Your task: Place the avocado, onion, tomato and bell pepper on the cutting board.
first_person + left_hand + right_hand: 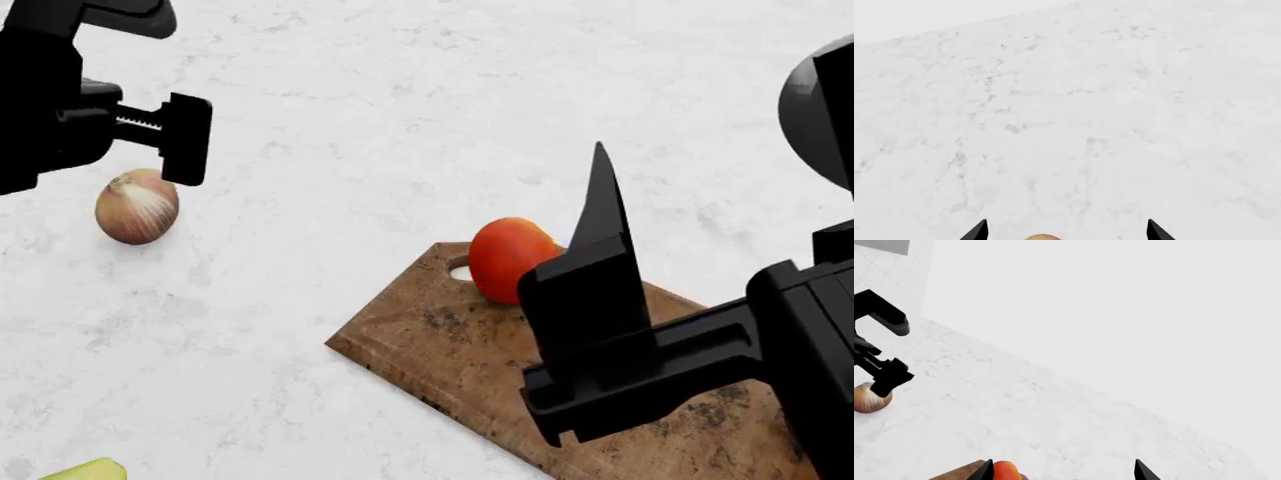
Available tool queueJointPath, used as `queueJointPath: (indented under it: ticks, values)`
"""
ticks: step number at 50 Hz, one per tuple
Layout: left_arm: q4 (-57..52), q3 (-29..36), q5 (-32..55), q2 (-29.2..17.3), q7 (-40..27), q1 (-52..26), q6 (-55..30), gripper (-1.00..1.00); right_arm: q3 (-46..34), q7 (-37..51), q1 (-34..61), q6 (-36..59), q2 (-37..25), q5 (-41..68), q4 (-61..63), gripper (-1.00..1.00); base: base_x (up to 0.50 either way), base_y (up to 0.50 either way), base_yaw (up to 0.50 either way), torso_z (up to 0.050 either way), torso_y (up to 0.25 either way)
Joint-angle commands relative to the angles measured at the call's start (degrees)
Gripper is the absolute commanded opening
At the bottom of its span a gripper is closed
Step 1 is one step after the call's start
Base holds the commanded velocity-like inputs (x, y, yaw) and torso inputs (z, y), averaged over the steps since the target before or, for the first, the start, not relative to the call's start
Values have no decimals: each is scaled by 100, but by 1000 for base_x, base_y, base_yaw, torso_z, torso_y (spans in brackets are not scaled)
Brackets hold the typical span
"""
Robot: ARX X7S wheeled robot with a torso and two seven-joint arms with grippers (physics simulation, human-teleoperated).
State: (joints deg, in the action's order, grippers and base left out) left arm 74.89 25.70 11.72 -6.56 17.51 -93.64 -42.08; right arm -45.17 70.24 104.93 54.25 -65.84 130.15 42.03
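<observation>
The tan onion point(136, 207) lies on the white counter at the left, with my left gripper point(171, 140) hovering just above it. In the left wrist view the left gripper point(1067, 231) is open and the onion's top point(1043, 237) peeks in between the tips. The red tomato point(511, 258) rests on the brown cutting board point(441, 345) by its handle hole. My right gripper point(1064, 471) is open above the board, one tip beside the tomato point(1006, 471). A yellow-green sliver point(87, 470) shows at the bottom left edge; I cannot tell whether it is the avocado or the bell pepper.
White marble counter point(400, 120) stretches all round the board and the onion. In the right wrist view a white wall point(1121, 315) rises behind the counter, and the onion point(871, 399) and the left arm point(881, 365) show at the far side.
</observation>
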Motion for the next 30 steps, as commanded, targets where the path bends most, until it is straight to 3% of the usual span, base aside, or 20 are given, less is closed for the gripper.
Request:
queueJointPath:
  ticks: [1, 30]
  values:
    - [9, -1010, -1017, 76, -43, 441, 622, 100, -4, 44, 55, 23, 7, 59, -9, 100, 0, 0, 0, 0, 0]
    - [9, -1544, -1137, 68, -600, 814, -54, 100, 52, 67, -75, -115, -167, 92, 181, 100, 0, 0, 0, 0, 0]
